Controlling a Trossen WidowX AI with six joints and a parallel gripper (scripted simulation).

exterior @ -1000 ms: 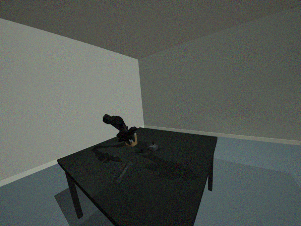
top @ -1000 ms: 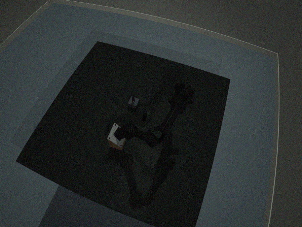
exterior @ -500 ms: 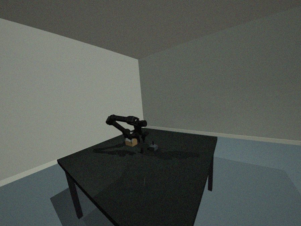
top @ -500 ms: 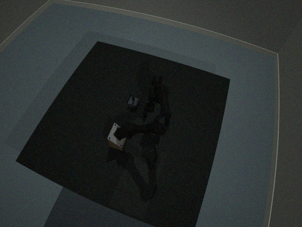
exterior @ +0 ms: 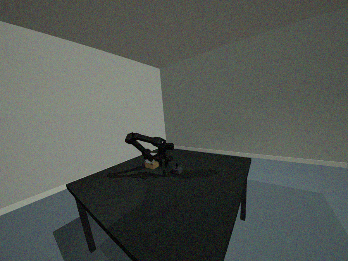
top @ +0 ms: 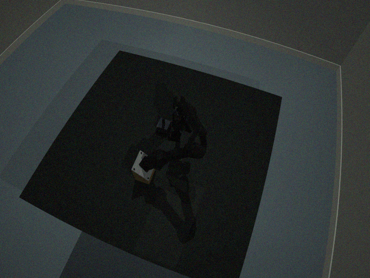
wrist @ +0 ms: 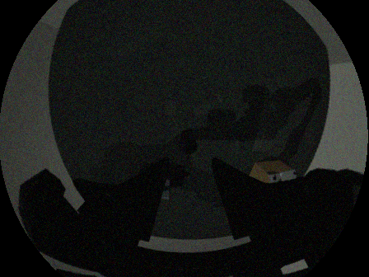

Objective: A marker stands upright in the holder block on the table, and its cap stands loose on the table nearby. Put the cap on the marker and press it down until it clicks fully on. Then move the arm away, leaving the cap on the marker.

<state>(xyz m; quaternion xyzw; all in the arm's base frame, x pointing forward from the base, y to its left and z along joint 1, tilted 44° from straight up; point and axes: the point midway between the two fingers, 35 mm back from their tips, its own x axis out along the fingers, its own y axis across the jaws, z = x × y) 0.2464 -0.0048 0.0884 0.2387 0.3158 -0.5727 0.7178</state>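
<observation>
The grey holder block (top: pixel 169 124) (exterior: pixel 178 170) stands on the dark table. The dark marker (top: pixel 163 123) (exterior: pixel 176 165) stands upright in it, with no cap visible on it. A pale sliver by the left finger in the wrist view seems to be the block (wrist: pixel 165 195). The cap (wrist: pixel 189 142) is a dark round shape on the table, just beyond the fingertips in the wrist view. My gripper (wrist: pixel 190 161) (exterior: pixel 164 167) points down over the cap, open, with nothing between its fingers. In the top view the arm hides the cap and blends into the table.
The arm's base mount (top: pixel 136 165) (exterior: pixel 151 165) (wrist: pixel 272 166), orange-brown with a pale plate, stands beside the holder block. Shadows of the arm cross the table (top: pixel 98 119) (exterior: pixel 191 202). The light is dim, and dark parts are hard to separate.
</observation>
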